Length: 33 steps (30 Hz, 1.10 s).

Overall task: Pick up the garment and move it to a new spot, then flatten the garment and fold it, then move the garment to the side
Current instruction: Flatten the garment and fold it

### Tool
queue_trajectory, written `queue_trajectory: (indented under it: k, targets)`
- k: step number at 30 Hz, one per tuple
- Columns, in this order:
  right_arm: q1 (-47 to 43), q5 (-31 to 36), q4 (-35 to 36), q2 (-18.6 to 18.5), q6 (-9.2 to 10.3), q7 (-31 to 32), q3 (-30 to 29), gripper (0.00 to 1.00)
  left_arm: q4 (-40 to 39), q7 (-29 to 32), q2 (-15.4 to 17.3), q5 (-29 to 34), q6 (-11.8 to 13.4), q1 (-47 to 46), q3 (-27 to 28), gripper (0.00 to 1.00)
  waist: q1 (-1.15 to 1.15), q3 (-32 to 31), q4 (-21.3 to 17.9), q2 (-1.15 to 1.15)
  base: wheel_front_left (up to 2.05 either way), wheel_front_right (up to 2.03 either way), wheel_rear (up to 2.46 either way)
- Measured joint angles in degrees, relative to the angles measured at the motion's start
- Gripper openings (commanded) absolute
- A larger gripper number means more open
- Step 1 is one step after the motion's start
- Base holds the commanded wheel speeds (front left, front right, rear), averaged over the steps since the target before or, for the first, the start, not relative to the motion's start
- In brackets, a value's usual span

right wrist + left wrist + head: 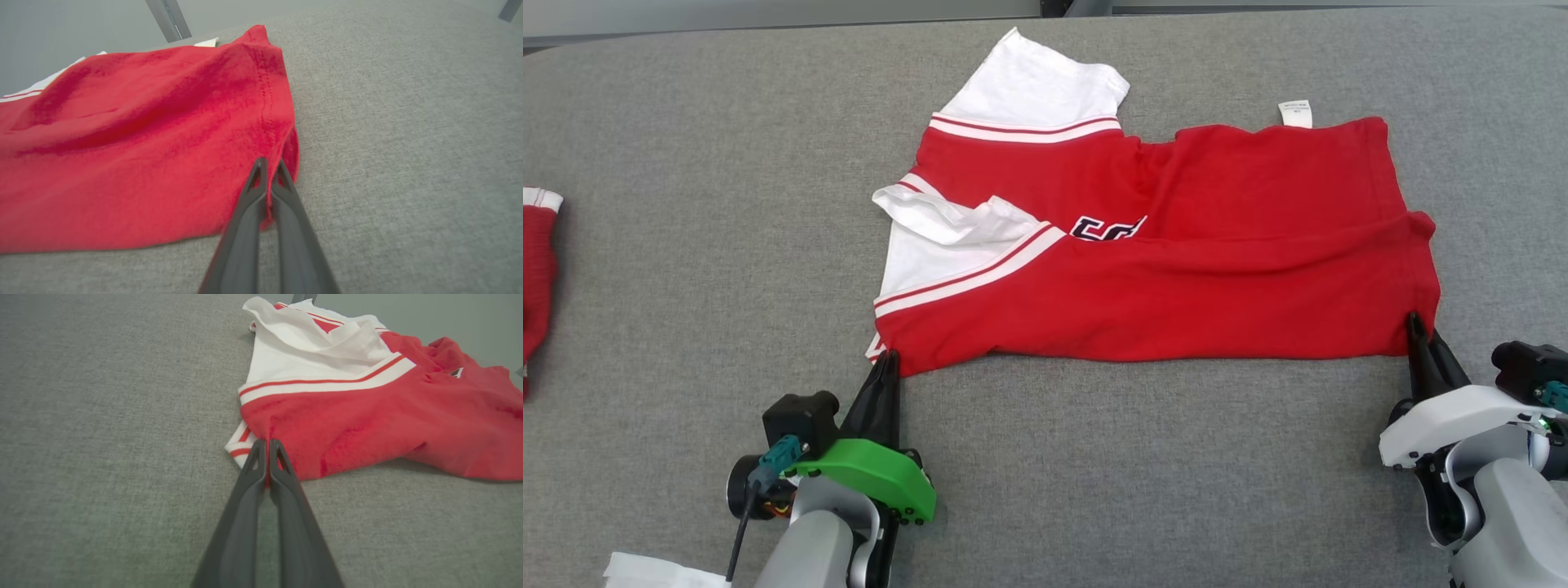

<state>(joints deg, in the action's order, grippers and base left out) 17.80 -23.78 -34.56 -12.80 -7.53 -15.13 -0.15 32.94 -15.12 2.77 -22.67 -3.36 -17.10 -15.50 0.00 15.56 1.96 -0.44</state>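
Across the centre of the head view the red-and-white garment [1176, 278] lies spread on the grey table [686, 327]. The left gripper [888, 361] at lower left and the right gripper [1414, 325] at lower right each meet a corner of its near edge. Low in the left wrist view, the left gripper [268, 444] is pinched tight on red cloth beside the striped white trim, with the garment running to the upper right. Low in the right wrist view, the right gripper [269, 165] is clamped on the hem corner. For a clean fold, I judge both arms should lift together, holding the edge taut and level, and lay it evenly toward the top of the head view.
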Motion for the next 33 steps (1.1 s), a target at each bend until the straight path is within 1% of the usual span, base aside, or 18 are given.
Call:
queue_trajectory:
  k: [5, 10, 17, 24, 27, 33]
  targets:
    - [0.0, -0.2, -0.2, 0.0, 0.0, 0.0, 0.0, 0.0, 0.9, 0.0, 0.0, -0.5, -0.5, 0.0, 0.5, 0.0, 0.0, -0.3, 0.0, 0.0, 0.0, 0.0, 0.0]
    - [-1.1, -0.2, -1.1, 0.2, 0.0, 0.0, -0.2, 0.0, 0.9, 0.0, 0.0, -0.4, -1.3, 0.9, 1.3, 0.0, 0.0, -1.9, -0.1, 0.0, 0.0, 0.0, 0.0]
    - [-4.8, -0.3, -3.1, 0.8, -0.01, 0.0, 0.2, 0.0, 1.4, 0.0, 0.0, 2.2, -3.2, 7.5, 4.0, 0.0, 0.0, -7.3, 0.0, 0.0, 0.0, 0.0, 0.0]
    - [-10.5, -1.5, -4.1, 0.6, -0.01, 0.0, 1.9, 0.0, 1.7, 0.0, -0.1, 3.9, -3.7, 14.1, 6.2, 0.0, 0.0, -12.9, 0.7, 0.0, 0.0, 0.0, 0.0]
    - [-12.7, -2.7, -4.0, 0.0, -0.01, 0.0, 3.1, 0.0, 1.6, 0.0, -0.1, 4.8, -3.9, 16.4, 6.4, 0.0, 0.0, -15.0, 1.3, 0.0, 0.0, 0.0, 0.0]
    - [-17.1, -4.6, -3.4, -0.6, -0.01, 0.0, 5.5, 0.0, 0.8, 0.0, -0.1, 5.9, -4.0, 20.8, 7.7, 0.0, 0.0, -17.8, 2.8, 0.0, 0.0, 0.0, 0.0]
